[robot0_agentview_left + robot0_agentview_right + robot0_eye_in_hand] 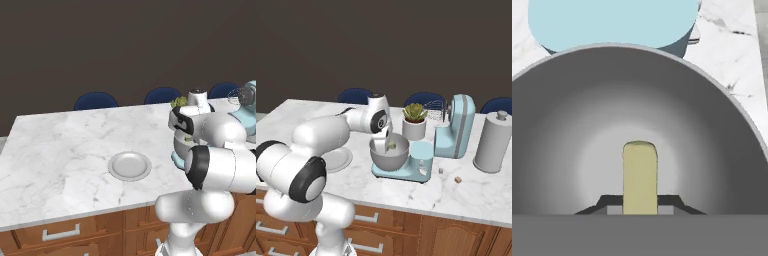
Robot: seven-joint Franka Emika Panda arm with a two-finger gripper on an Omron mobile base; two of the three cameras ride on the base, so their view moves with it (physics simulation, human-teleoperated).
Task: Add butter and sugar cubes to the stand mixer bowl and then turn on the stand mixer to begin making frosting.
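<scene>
My gripper point(387, 142) hangs just inside the stand mixer bowl point(398, 159), shut on the butter point(640, 172), a pale yellow bar that lies level between the dark fingertips point(608, 203). The grey metal bowl point(567, 125) curves all around the bar in the hand view. The bowl sits on the flat base of the light blue stand mixer point(457, 127), whose head is tilted back with the whisk raised. Two small sugar cubes point(458, 179) lie on the marble counter to the right of the mixer base.
A shallow grey plate point(129, 165) lies on the marble island left of the mixer. A potted plant point(414, 122) stands behind the bowl and a tall grey canister point(494, 142) to the mixer's right. Blue chairs point(96, 100) line the far side.
</scene>
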